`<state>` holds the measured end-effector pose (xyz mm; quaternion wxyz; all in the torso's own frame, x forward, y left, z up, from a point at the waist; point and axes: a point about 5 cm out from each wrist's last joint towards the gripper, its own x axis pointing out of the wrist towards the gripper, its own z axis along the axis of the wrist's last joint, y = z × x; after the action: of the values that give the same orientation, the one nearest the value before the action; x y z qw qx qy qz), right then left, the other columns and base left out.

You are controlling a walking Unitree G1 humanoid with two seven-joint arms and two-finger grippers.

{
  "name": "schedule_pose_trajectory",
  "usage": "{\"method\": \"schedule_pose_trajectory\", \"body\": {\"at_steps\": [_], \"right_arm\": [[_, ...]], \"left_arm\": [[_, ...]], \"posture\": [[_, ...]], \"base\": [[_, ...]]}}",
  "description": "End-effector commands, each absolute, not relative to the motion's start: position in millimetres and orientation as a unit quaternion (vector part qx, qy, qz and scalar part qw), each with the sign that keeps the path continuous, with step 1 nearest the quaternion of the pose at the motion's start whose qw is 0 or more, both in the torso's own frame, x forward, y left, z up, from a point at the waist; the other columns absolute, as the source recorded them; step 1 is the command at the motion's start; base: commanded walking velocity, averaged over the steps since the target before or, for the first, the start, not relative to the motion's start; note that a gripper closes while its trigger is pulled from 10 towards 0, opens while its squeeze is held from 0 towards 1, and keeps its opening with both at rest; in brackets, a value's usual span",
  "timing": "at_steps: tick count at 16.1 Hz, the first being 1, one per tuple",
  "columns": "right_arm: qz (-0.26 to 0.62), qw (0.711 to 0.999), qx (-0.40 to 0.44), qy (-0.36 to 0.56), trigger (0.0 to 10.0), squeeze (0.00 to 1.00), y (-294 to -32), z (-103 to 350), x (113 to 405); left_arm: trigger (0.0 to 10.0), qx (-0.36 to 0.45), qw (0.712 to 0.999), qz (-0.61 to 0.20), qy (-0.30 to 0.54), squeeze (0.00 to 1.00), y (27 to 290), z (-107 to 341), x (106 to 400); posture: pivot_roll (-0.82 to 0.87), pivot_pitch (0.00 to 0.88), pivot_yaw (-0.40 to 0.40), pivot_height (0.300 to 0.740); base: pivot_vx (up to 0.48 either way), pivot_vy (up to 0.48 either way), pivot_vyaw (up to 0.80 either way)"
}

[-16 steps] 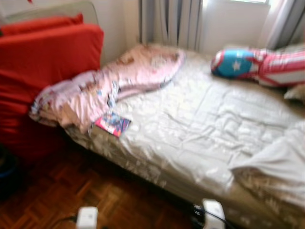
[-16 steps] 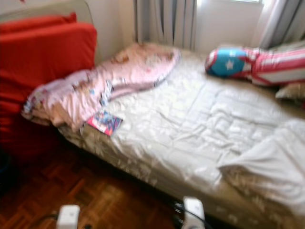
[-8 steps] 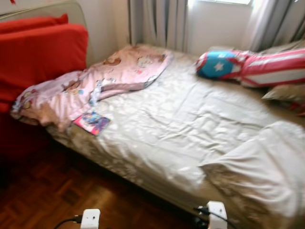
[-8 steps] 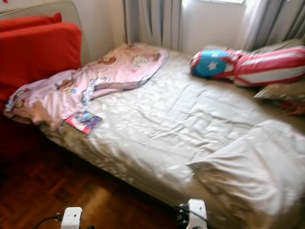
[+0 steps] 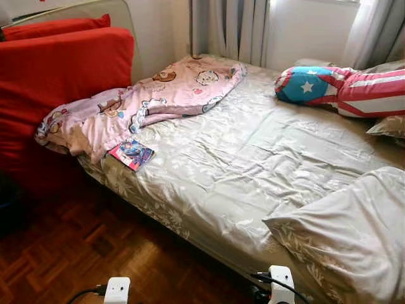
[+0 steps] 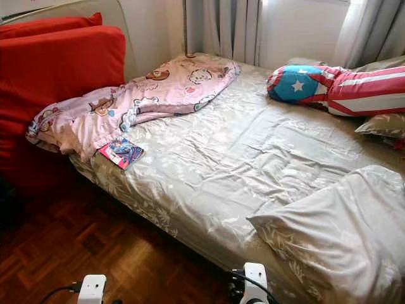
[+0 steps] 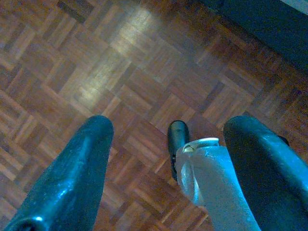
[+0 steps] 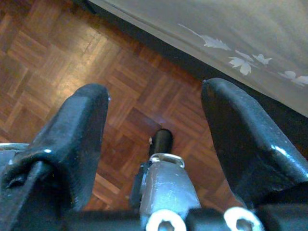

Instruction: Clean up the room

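A bed (image 5: 253, 158) with a grey leaf-print cover stands before me. A crumpled pink cartoon blanket (image 5: 145, 101) lies across its left end. A small colourful book (image 5: 131, 154) rests on the bed's near left corner, just below the blanket. A star-and-stripes cushion (image 5: 335, 88) lies at the far right, and a grey pillow (image 5: 354, 234) lies at the near right. Both arms hang low. My left gripper (image 7: 168, 163) is open above the parquet floor. My right gripper (image 8: 154, 139) is open above the floor beside the bed's edge (image 8: 231, 53).
A red sofa or mattress (image 5: 57, 82) stands against the bed's left end. Dark parquet floor (image 5: 82, 253) lies at the lower left. Curtains (image 5: 228, 28) and a window wall rise behind the bed. Another grey pillow (image 5: 389, 126) lies at the right edge.
The camera has swung, so the whole scene shifted rightward since half a second ago, and the picture has sharpened. Nothing on the bed has moved. Both arms still hang low.
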<state>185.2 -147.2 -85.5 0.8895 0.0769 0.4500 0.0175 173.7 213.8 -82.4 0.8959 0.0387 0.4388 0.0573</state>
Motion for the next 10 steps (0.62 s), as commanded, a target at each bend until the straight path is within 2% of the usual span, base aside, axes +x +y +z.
{"method": "schedule_pose_trajectory", "body": {"at_steps": [1,5,6,10], "right_arm": [[0.021,0.889,0.079,0.452,10.0,0.0,-145.7,-85.3,185.7],[0.022,0.888,0.076,0.453,10.0,0.0,-146.9,-85.5,185.3],[0.023,0.888,0.076,0.453,10.0,0.0,-147.1,-85.5,185.4],[0.024,0.888,0.073,0.454,10.0,0.0,-147.8,-85.5,185.5]], "left_arm": [[10.0,0.041,0.895,0.061,0.44,0.0,217.9,-81.9,173.4],[10.0,0.045,0.894,0.057,0.442,0.0,218.0,-82.6,171.6],[10.0,0.051,0.893,0.056,0.443,0.0,218.2,-82.6,171.6],[10.0,0.048,0.892,0.06,0.445,0.0,217.5,-83.4,170.4]], "posture": [[0.05,0.0,-0.016,0.74],[0.05,0.0,-0.021,0.74],[0.05,0.0,-0.023,0.74],[0.04,0.0,-0.026,0.74]], "base": [[0.0,0.0,-0.76],[0.0,0.0,-0.75],[0.0,-0.48,-0.74],[0.0,0.0,-0.74]]}}
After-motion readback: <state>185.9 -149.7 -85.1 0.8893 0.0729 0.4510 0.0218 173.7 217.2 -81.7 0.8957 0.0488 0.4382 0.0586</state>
